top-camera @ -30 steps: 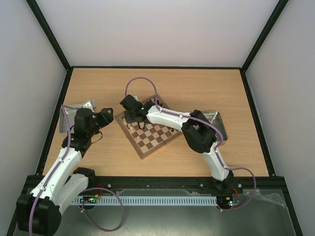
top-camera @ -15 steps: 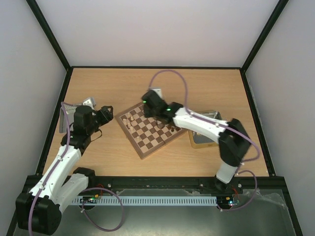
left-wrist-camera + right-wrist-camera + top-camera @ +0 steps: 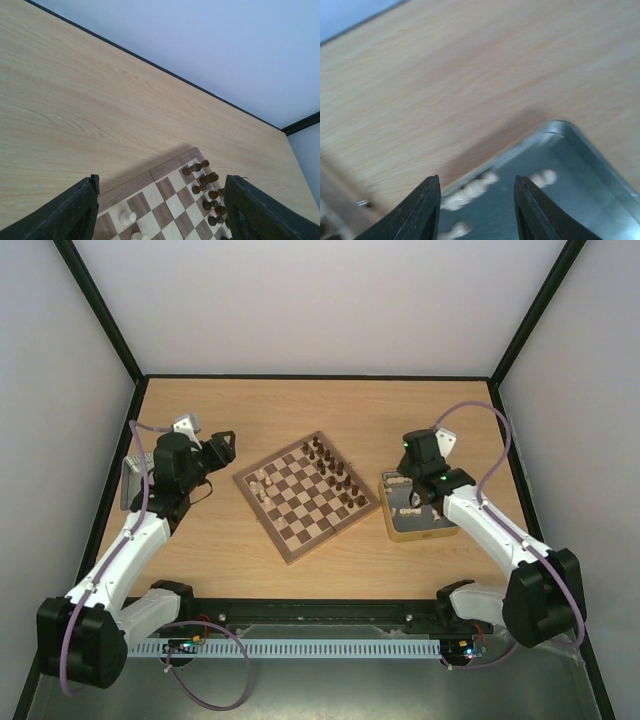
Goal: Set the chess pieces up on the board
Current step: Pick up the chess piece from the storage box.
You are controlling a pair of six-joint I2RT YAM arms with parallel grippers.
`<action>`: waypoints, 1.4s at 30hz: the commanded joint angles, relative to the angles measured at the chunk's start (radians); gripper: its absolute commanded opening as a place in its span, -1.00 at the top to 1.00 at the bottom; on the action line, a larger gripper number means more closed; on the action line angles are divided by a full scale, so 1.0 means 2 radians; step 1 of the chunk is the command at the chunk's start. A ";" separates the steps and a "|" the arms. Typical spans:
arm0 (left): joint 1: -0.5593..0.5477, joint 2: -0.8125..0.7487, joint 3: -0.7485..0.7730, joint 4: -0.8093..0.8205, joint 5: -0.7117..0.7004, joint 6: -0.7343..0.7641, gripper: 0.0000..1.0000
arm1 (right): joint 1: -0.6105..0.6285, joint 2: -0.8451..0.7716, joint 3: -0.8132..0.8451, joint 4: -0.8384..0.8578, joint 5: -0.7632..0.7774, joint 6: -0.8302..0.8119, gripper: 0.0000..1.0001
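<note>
The board [image 3: 308, 502] lies tilted at the table's middle. Dark chessmen [image 3: 332, 470] line its far right edge, and a few cream chess pieces [image 3: 262, 482] stand at its left corner. More cream chess pieces [image 3: 469, 192] lie blurred in a metal tin [image 3: 432, 530] right of the board. My right gripper [image 3: 411, 497] hangs open over the tin's left end, nothing between its fingers [image 3: 428, 210]. My left gripper [image 3: 224, 444] stands open above the table left of the board, empty. The left wrist view looks past its fingers [image 3: 75, 215] at the board [image 3: 167, 197] and two cream pieces [image 3: 128, 218].
A grey metal sheet [image 3: 128, 486] lies half hidden under the left arm near the left table edge. Black frame rails border the wooden table [image 3: 320, 410]. Dark chessmen [image 3: 206, 192] crowd the board's right side in the left wrist view.
My right arm swung from the board's left corner across to the tin on the right, and its jaws widened. My left gripper shifted slightly away from the board and farther back.
</note>
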 commanded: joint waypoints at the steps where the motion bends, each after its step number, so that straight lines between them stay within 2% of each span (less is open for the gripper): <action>1: -0.003 0.017 0.025 0.037 -0.002 0.009 -0.41 | -0.070 0.000 -0.050 -0.004 -0.028 0.008 0.21; 4: -0.004 0.018 0.025 0.038 -0.001 0.009 -0.41 | -0.120 0.027 -0.067 0.012 -0.062 0.000 0.23; 10: -0.004 0.018 0.022 0.032 -0.010 0.019 -0.42 | -0.171 0.094 -0.069 0.057 -0.115 0.006 0.37; 16: -0.004 0.015 0.008 0.039 -0.008 0.019 -0.43 | -0.173 0.123 -0.052 0.059 -0.111 0.004 0.35; 24: -0.004 0.015 0.000 0.043 -0.006 0.020 -0.42 | -0.173 0.123 -0.042 0.049 -0.113 -0.003 0.28; 30: -0.004 0.004 -0.005 0.046 -0.007 0.022 -0.40 | -0.173 0.095 -0.050 0.062 -0.110 0.001 0.46; 35: -0.004 0.001 -0.007 0.045 -0.010 0.021 -0.40 | -0.173 0.134 -0.037 0.066 -0.161 -0.010 0.33; 38: -0.004 0.000 -0.007 0.043 -0.010 0.021 -0.40 | -0.173 0.154 -0.035 0.070 -0.167 -0.012 0.32; 42: -0.004 -0.001 -0.009 0.043 -0.010 0.020 -0.40 | -0.173 0.164 -0.036 0.067 -0.151 -0.014 0.46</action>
